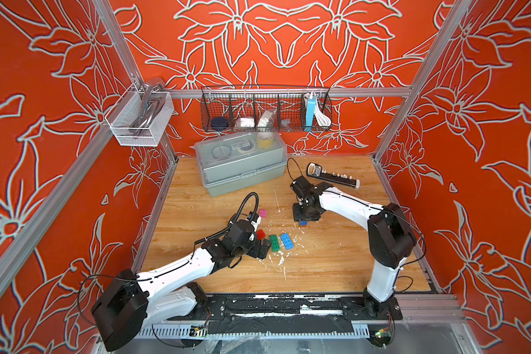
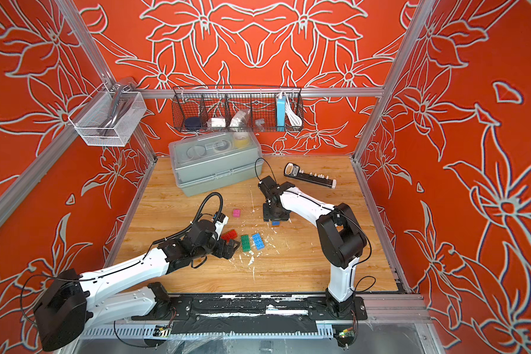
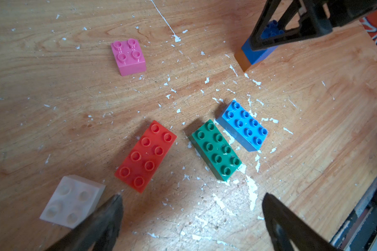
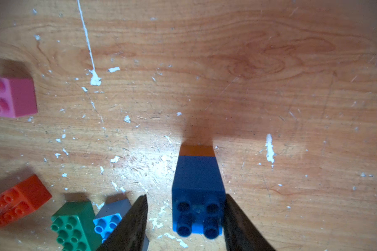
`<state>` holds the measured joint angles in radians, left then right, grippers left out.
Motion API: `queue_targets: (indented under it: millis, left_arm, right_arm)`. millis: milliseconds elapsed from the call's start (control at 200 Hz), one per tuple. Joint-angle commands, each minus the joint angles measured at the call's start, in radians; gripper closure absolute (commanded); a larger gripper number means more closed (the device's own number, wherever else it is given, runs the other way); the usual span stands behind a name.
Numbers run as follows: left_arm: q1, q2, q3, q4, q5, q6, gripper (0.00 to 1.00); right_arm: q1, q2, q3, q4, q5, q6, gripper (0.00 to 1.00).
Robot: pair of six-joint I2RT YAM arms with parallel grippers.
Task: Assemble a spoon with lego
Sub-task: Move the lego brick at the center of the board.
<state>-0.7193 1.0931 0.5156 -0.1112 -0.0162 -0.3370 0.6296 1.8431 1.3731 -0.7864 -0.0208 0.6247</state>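
At your left, the left fingers (image 3: 105, 221) were spread wide, released and empty, low over the bench (image 1: 334, 269), one tip just beside the white brick (image 3: 72, 201). Next came the red brick (image 3: 146, 156), with the pink brick (image 3: 128, 57) well apart beyond it, then the green brick (image 3: 216, 150) and light blue brick (image 3: 242, 125) side by side. At your right, the right fingers (image 4: 135, 221) straddled the upright blue-and-brown stack (image 4: 197, 173) without clamping it: one lay against its side, the other just clear.
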Motion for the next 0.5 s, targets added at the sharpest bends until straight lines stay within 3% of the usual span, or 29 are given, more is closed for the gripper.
queue_targets:
  millis: [0,495]
  left_arm:
    - [0.006,-0.010,0.002,0.001,0.001,0.009,0.02]
    - [0.006,-0.020,0.006,-0.010,0.001,0.003,0.02]
  right_arm:
    - [0.008,0.004,0.014,-0.024,-0.009,0.022,0.43]
    - [0.012,-0.045,-0.040,-0.015,-0.031,0.038,0.42]
